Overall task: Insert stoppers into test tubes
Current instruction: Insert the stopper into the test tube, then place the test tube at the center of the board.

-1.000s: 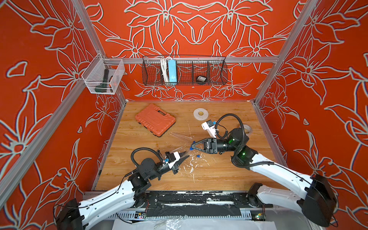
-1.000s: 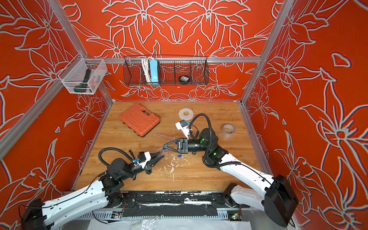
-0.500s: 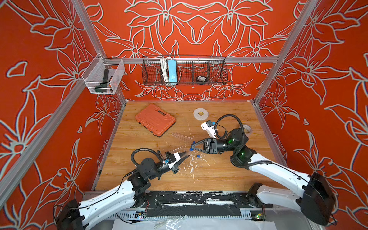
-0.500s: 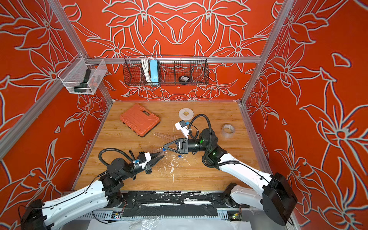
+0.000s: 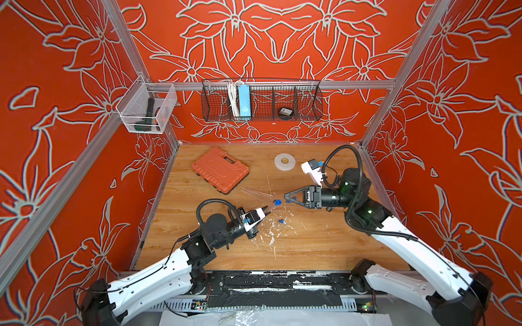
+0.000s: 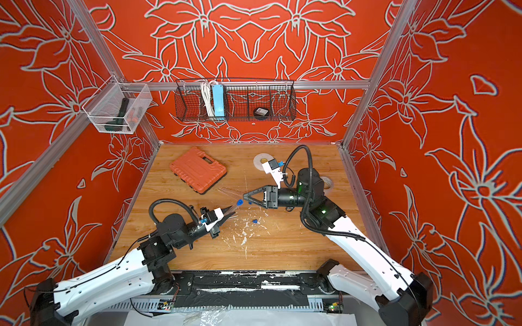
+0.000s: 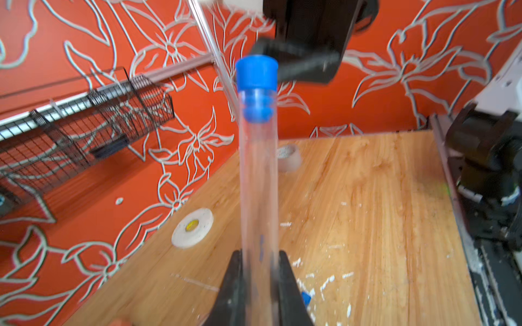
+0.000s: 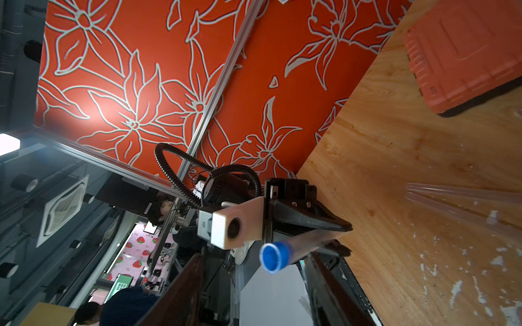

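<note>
Stopper (image 7: 256, 76) sits in the mouth of a tube (image 7: 258, 183). Its ribbed part is inside the glass and its cap is proud of the rim.

- Left gripper (image 7: 258, 282): clamped on the tube at the closed end, one finger on each side. The tube is held clear of the table (image 5: 324, 248).
- Right gripper (image 5: 286, 198): jaws apart, just beyond the cap and not touching it. The right wrist view shows the stopper (image 8: 272, 256) in the gap between the two fingers, with daylight on both sides.
- Axis: the tube's (image 6: 234, 207) long axis runs from the left gripper (image 6: 227, 210) toward the right gripper (image 6: 245, 197), capped end leading. The right gripper therefore lies nearly on that line, facing the cap end-on.

Judgement: this tube looks finished. If the cap needs a firmer seat, the push must run straight along the axis; pushed off-line, it would lever the slim tube in the left grip.

Remaining stock: bare tubes (image 5: 254, 193) lie flat between the case (image 5: 220, 173) and the two grippers. A loose stopper (image 5: 281, 221) lies on the table just in front of them. Which arm is nearer to it, I cannot tell.
</note>
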`<state>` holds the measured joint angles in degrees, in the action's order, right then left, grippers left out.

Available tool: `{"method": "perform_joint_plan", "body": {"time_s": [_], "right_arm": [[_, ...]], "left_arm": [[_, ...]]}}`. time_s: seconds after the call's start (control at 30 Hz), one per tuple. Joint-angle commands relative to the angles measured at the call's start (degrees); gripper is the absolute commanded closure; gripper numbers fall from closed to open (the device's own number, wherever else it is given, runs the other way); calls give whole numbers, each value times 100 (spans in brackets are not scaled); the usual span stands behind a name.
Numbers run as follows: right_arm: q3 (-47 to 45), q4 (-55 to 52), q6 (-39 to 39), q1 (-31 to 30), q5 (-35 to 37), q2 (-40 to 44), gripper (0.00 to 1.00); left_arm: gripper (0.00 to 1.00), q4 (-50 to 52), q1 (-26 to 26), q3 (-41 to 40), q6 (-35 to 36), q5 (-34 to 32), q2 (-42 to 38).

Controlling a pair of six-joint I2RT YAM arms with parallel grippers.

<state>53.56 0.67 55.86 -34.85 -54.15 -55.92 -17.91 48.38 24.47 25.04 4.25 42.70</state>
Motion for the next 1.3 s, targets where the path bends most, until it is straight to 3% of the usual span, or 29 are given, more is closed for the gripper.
{"method": "perform_joint_plan", "body": {"time_s": [0.0,0.2,0.3,0.6,0.7,0.83,1.03,1.27], "right_arm": [[15,-1226,-630,316,396,208,38],[203,-3470,-1964,501,2685,465,43],[110,-3781,-2213,527,3136,516,44],[-3,-3991,-2469,568,3226,742,43],[-45,-3983,-2518,577,3233,804,43],[-148,-3780,-2586,583,3153,855,43],[-93,-3645,-2722,585,2788,858,43],[-200,-3579,-2857,585,2425,1059,43]], "left_arm": [[100,1017,14,390,277,-655,369],[100,2435,9,1133,123,-1342,1143],[100,2850,-53,1365,-7,-1176,1346],[100,3353,-446,1827,65,-478,2044],[100,3452,-901,1831,380,-261,2241],[100,3813,-2011,1956,683,51,2587],[100,3777,-2922,1752,1131,187,2778],[100,3973,-3197,1895,2075,-154,3572]]}}
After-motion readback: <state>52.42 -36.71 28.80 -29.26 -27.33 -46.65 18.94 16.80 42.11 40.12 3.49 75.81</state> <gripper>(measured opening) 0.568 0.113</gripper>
